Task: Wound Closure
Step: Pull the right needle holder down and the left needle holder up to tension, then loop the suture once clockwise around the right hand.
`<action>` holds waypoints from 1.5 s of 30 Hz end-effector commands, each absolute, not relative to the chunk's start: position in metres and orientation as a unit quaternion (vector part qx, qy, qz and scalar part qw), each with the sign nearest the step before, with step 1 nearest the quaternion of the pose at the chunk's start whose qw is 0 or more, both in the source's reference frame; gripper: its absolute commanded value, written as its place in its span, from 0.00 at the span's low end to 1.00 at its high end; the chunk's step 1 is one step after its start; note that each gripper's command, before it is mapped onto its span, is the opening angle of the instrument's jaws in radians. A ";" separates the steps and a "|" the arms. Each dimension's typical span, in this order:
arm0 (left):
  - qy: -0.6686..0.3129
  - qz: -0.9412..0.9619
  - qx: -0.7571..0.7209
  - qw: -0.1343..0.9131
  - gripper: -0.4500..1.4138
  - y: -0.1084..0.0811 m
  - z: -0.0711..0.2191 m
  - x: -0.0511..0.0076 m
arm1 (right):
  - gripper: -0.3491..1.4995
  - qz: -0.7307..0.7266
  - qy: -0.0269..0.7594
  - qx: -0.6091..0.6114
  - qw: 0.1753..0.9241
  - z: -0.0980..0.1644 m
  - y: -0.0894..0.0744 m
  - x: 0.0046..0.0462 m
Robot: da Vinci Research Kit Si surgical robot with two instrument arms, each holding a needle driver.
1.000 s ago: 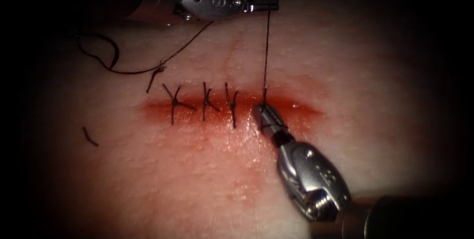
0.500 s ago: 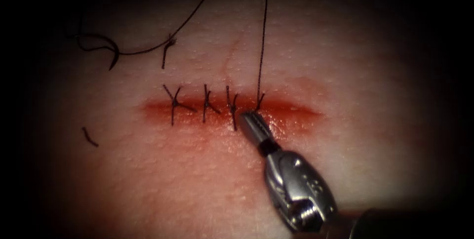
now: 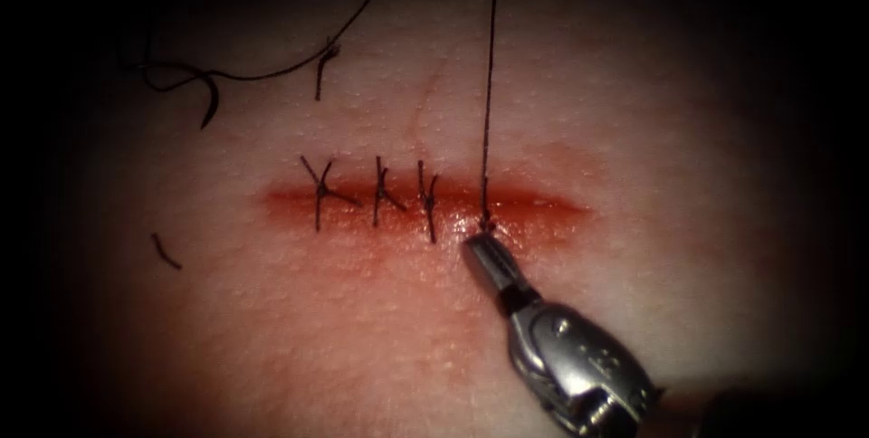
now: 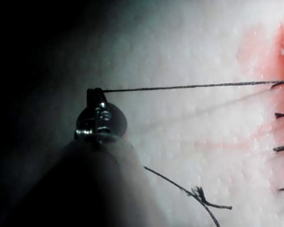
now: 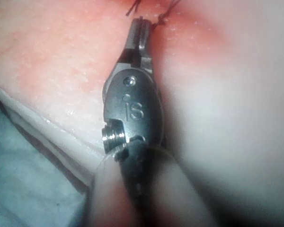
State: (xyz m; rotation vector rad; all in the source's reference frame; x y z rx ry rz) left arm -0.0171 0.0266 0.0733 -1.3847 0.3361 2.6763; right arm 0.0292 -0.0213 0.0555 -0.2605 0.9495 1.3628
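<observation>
Overhead, I saw the thread drawn taut, its long axis nearly upright, from the upper edge of the endoscope view down to a knot at the cut; in the left wrist view my left tool had its jaws together, clamped on that thread; my right tool sat just below the knot with its tip touching it, shaft leaning down to the right, jaws looking closed in the right wrist view, though I could not tell whether they pinched the thread's short end; three finished stitches crossed the cut left of the knot; the curved needle lay loose on the tissue well left of the cut's upper side, not in the tissue, held by neither tool; a cut end lay lower left; red fluid pooled along the cut.
</observation>
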 end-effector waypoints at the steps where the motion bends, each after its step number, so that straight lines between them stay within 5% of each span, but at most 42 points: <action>1: 0.115 0.880 -0.458 0.057 0.00 0.027 0.074 -0.0174 | 0.00 0.598 0.418 -0.118 0.674 0.056 -0.021 0.0297; 41: 0.148 0.873 -0.460 0.063 0.00 0.029 0.074 -0.0151 | 0.00 0.578 0.466 -0.117 0.660 0.053 -0.023 0.0313; 42: 0.141 0.877 -0.457 0.054 0.00 0.028 0.074 -0.0146 | 0.43 0.573 0.473 -0.116 0.659 0.053 -0.023 0.0311; 45: 0.129 0.882 -0.450 0.044 0.00 0.026 0.072 -0.0134 | 0.81 0.568 0.473 -0.117 0.663 0.053 -0.023 0.0308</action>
